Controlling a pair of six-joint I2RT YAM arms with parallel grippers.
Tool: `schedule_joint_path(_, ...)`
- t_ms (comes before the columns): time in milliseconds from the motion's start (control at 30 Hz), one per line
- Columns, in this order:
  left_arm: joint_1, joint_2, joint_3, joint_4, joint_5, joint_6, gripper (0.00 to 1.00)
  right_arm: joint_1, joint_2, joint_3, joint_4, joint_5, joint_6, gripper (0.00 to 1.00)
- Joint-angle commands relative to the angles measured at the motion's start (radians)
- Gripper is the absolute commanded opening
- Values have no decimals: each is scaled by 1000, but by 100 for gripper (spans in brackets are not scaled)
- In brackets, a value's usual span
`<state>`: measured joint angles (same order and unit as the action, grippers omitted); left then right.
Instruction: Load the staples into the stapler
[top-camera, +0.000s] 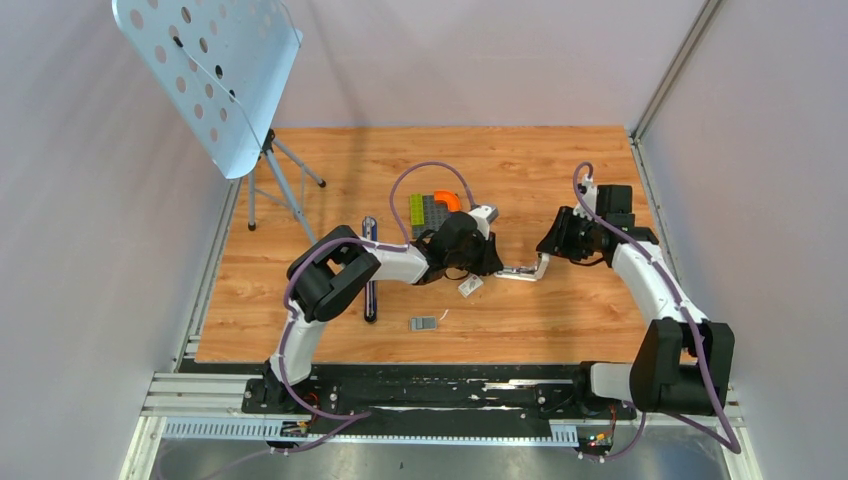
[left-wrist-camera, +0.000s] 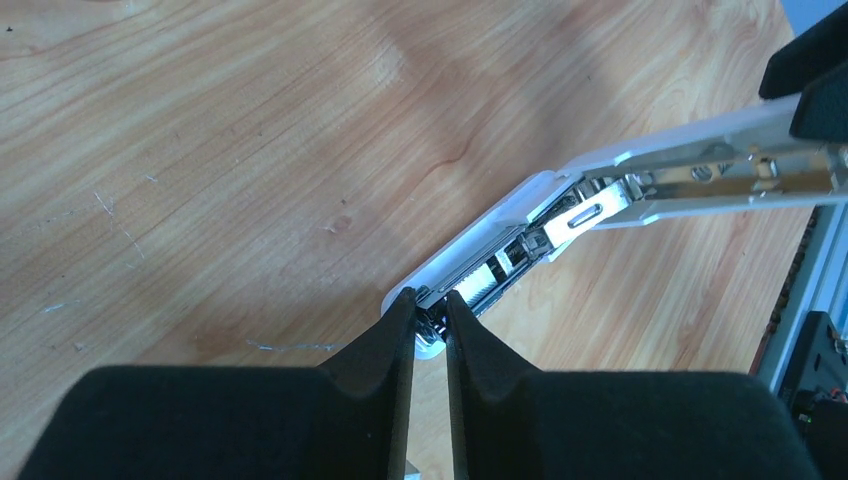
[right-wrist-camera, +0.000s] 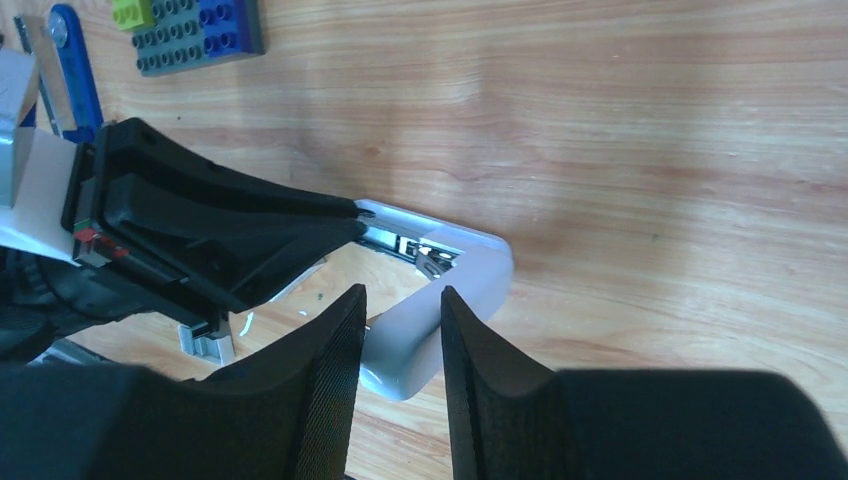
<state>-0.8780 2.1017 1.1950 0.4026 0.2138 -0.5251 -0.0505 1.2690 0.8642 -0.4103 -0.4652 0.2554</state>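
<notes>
A slim blue tool (top-camera: 370, 285) lies on the table beside my left arm, held by neither gripper; its blue end shows in the right wrist view (right-wrist-camera: 70, 60). The grey ridged staples strip (top-camera: 423, 323) lies near the front, also seen in the right wrist view (right-wrist-camera: 207, 345). The small white staples box (top-camera: 470, 286) sits below my left gripper. My left gripper holds a white rounded plastic bar (top-camera: 527, 271), hinged open, with a silver metal track and spring inside (left-wrist-camera: 500, 215). My left gripper (left-wrist-camera: 430, 305) is shut on one metal end. My right gripper (right-wrist-camera: 402, 295) is opening around the other arm (right-wrist-camera: 470, 265).
A multicoloured block plate (top-camera: 430, 210) with an orange piece (top-camera: 448, 198) lies behind my left gripper, also in the right wrist view (right-wrist-camera: 190, 30). A perforated light blue music stand (top-camera: 210, 70) on a tripod stands at the far left. Walls close in both sides.
</notes>
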Motion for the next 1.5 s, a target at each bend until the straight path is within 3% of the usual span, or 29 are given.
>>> schedule_joint_path(0, -5, 53, 11, -20, 0, -19, 17, 71, -10, -26, -8, -46, 41, 37)
schedule_joint_path(1000, 16, 99, 29, -21, 6, -93, 18, 202, 218, 20, 77, 97, 32, 31)
schedule_joint_path(1467, 79, 80, -11, 97, 140, -225, 20, 213, 286, 54, 99, 116, 30, 31)
